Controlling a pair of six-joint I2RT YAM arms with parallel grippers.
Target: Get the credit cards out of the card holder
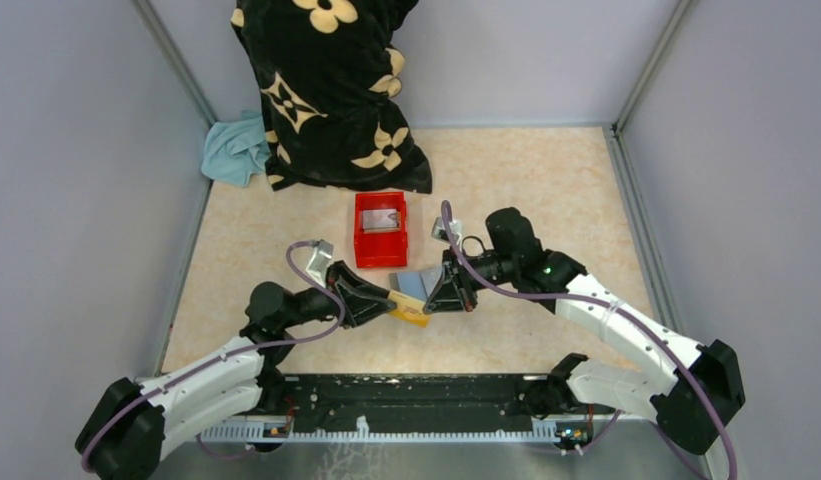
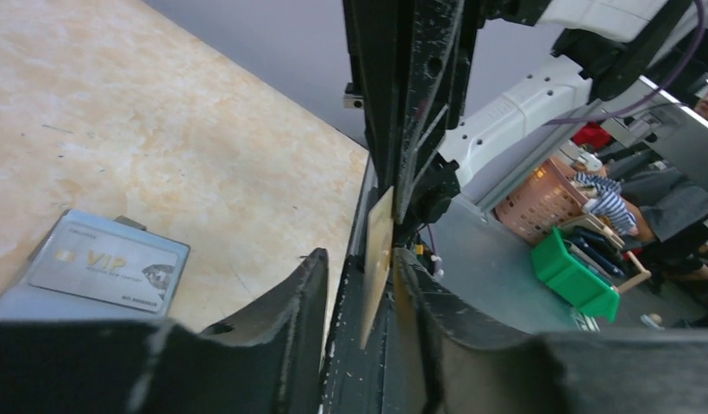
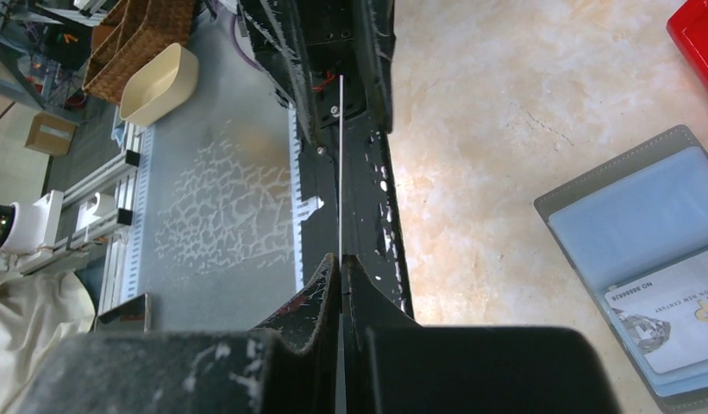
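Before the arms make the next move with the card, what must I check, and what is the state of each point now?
1. Right tool shut on the tan card: ok.
2. Left tool gripping the same card: cannot tell; a gap shows beside one finger.
3. Wallet lying open: ok.
4. Wallet emptied: not ok; a silver card is in a pocket.
5. Red bin uncovered: ok; one grey card lies inside.
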